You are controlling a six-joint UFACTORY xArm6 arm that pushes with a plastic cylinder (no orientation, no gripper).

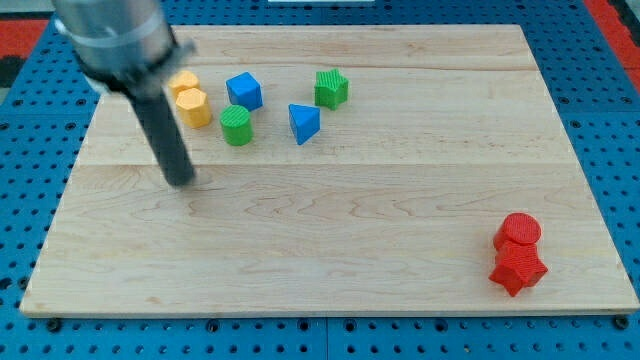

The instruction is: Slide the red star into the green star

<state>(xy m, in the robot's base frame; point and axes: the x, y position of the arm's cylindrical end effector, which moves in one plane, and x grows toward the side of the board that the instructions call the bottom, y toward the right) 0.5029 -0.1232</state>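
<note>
Resting on bare board, my tip (pixel 182 181) touches nothing, below yellow blocks (pixel 190 100), far from red star (pixel 518 269)

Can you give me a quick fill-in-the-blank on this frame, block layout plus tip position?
1. The red star sits near the board's bottom ____ corner in the view.
2. The block touching the red star from above is the ____ cylinder.
3. The green star lies to the view's ____ of the blue cube.
4. My tip rests below the two ____ blocks.

Missing words: right; red; right; yellow
</note>
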